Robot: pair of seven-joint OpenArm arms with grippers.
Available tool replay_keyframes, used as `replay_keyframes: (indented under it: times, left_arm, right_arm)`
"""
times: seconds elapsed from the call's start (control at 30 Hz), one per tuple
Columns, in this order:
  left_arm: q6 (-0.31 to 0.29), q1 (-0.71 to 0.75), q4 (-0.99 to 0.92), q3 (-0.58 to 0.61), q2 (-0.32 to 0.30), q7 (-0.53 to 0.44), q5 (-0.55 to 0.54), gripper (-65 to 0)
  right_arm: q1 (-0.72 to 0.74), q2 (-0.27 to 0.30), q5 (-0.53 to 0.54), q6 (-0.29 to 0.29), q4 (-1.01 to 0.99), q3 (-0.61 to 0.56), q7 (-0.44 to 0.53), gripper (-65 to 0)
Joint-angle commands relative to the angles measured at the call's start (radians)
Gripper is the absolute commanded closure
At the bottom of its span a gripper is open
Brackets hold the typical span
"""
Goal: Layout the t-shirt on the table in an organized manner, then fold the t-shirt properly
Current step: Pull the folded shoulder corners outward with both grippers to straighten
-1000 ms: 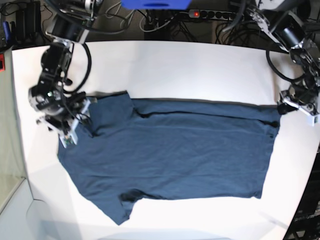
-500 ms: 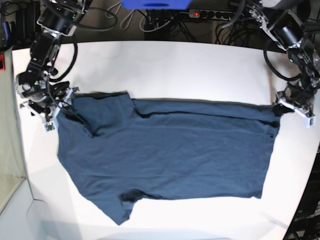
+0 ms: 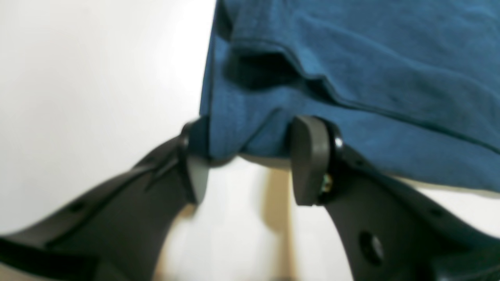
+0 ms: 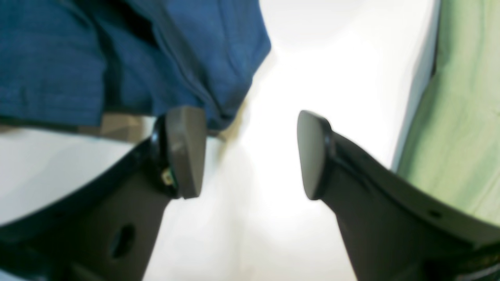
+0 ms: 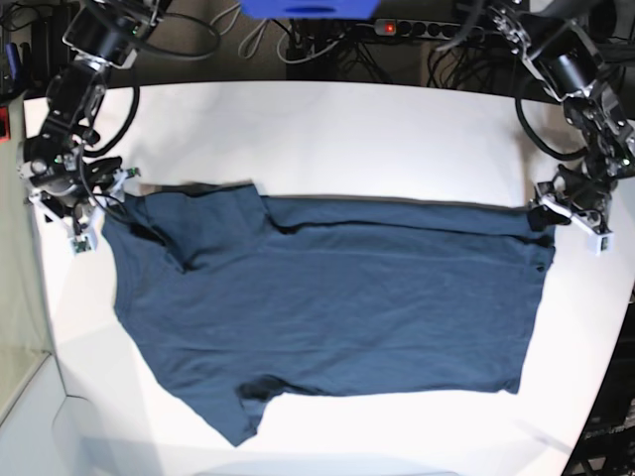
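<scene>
Your left end effector (image 3: 244, 160), half-parted, straddles the t-shirt (image 5: 337, 297) hem corner; right end effector (image 4: 250, 152) gapes empty just beside the sleeve. Shirt's long axis spans between them.

Both arms spread wide, left gripper (image 3: 250, 164) and right gripper (image 4: 250, 154) jaws parted

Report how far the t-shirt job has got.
Done: the t-shirt lies mostly spread on the table. In hand: the left hand straddles a hem corner, open; the right hand is open beside a sleeve edge. Left: smoothing the bunched sleeves, then every fold.
</scene>
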Motion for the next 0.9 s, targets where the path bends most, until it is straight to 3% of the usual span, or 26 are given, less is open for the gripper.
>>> replay_keyframes:
  times: [0.0, 0.33, 0.53, 0.57, 0.87]
  left_arm:
    - [-0.002, -0.017, 0.012, -0.002, -0.021, -0.019, -0.017, -31.6]
    - [-0.002, -0.022, 0.01, 0.0, -0.021, -0.022, -0.015, -29.8]
    - [-0.002, -0.02, 0.004, 0.001, -0.021, -0.063, -0.013, -2.2]
    - [-0.002, -0.02, -0.007, 0.001, -0.021, -0.063, -0.013, 0.0]
    - [-0.002, -0.014, -0.019, 0.0, -0.021, -0.059, -0.023, -0.4]
  right_arm:
    - [0.014, 0.014, 0.011, 0.003, 0.018, 0.002, 0.016, -37.3]
    - [0.013, 0.014, 0.011, 0.003, 0.017, 0.026, 0.016, -37.3]
    - [0.013, 0.01, 0.013, 0.003, 0.017, 0.02, 0.016, -37.3]
    - [0.013, 0.01, 0.013, 0.003, 0.017, 0.02, 0.016, -37.3]
    - [0.013, 0.01, 0.011, 0.003, 0.017, 0.021, 0.008, -37.3]
